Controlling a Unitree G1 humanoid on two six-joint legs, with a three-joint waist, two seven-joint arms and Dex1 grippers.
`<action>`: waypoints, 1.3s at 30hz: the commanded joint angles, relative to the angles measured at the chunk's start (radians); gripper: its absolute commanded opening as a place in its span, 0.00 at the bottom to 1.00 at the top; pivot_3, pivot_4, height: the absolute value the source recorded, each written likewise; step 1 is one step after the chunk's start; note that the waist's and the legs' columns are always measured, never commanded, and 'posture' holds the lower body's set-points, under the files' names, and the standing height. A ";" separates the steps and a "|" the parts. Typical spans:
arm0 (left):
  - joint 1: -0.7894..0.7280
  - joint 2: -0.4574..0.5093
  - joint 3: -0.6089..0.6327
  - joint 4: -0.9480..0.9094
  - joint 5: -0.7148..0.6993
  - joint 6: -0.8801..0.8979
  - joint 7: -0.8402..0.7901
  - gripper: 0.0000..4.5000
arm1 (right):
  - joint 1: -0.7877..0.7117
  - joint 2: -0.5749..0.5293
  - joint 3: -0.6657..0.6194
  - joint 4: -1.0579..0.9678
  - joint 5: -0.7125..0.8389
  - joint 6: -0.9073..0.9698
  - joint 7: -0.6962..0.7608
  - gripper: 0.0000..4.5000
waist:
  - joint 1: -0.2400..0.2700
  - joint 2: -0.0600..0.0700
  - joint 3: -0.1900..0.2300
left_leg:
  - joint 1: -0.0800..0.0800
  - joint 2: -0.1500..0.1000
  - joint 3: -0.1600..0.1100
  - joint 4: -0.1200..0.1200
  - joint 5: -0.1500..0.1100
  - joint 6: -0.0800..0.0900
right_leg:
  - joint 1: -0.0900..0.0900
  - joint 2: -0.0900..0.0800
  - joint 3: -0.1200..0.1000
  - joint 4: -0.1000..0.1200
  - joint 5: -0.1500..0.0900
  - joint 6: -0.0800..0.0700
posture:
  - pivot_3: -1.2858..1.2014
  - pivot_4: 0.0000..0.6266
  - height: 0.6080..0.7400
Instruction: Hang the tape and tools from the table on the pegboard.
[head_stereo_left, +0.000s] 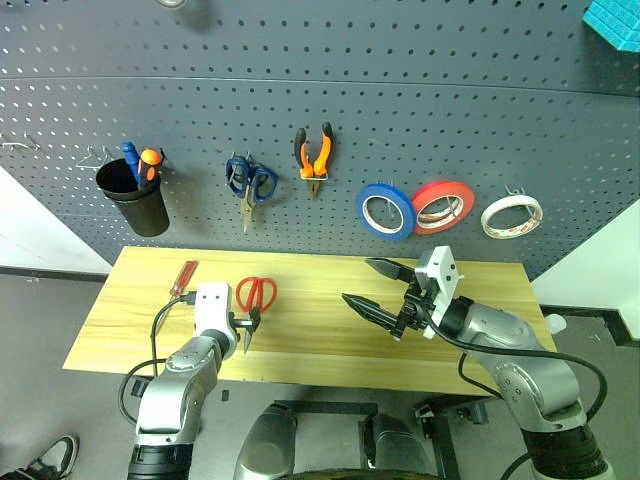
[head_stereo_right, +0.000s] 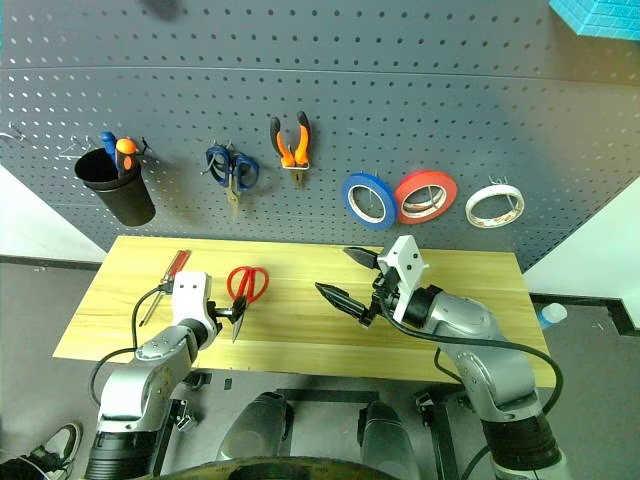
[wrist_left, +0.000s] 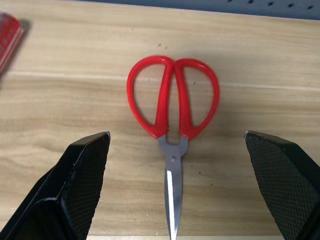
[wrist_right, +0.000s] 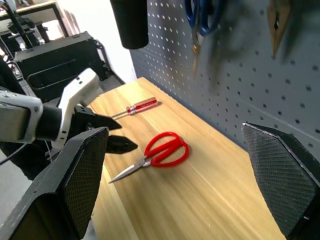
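Red-handled scissors (wrist_left: 172, 105) lie flat on the light wood table (head_stereo_left: 320, 340), handles toward the pegboard (head_stereo_left: 400, 90). My left gripper (head_stereo_left: 247, 326) hovers open just over their blade end, one finger on each side of them. The slim red screwdriver (head_stereo_left: 183, 277) lies near the table's far left. My right gripper (head_stereo_left: 357, 280) hangs open and empty above the table's middle, pointing left. On the pegboard hang the orange-and-black pliers (head_stereo_left: 314, 153) and, far right, the whitish tape (head_stereo_left: 511, 215).
A black cup (head_stereo_left: 135, 200) holding blue and orange screwdrivers, blue-handled scissors (head_stereo_left: 250, 180), a blue tape roll (head_stereo_left: 386, 210) and a red-orange roll (head_stereo_left: 443, 206) also hang on the pegboard. A teal block (head_stereo_left: 615, 20) sits at the top right.
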 joint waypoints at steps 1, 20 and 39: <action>-0.030 -0.005 0.008 0.022 0.009 0.012 0.006 1.00 | -0.012 0.004 0.003 -0.020 0.004 -0.020 -0.001 0.99 | 0.005 -0.001 -0.002 | 0.000 0.000 0.000 0.000 0.000 0.000 | 0.000 0.000 0.000 0.000 0.000 0.000 | 0.67 0.10 1.00; -0.220 -0.013 -0.019 0.334 0.061 0.036 -0.006 1.00 | -0.002 -0.004 0.004 -0.059 0.014 0.000 -0.016 0.99 | 0.023 -0.002 -0.006 | 0.001 0.000 0.000 0.000 0.000 0.000 | 0.000 0.000 0.000 0.001 0.002 0.002 | 0.66 0.13 1.00; -0.268 -0.022 -0.047 0.529 0.109 0.077 -0.018 1.00 | 0.011 -0.013 -0.012 -0.092 0.025 0.027 -0.052 0.99 | 0.022 0.004 -0.009 | 0.002 -0.001 0.000 0.000 0.000 0.000 | 0.002 0.000 0.000 0.001 0.002 0.002 | 0.65 0.16 1.00</action>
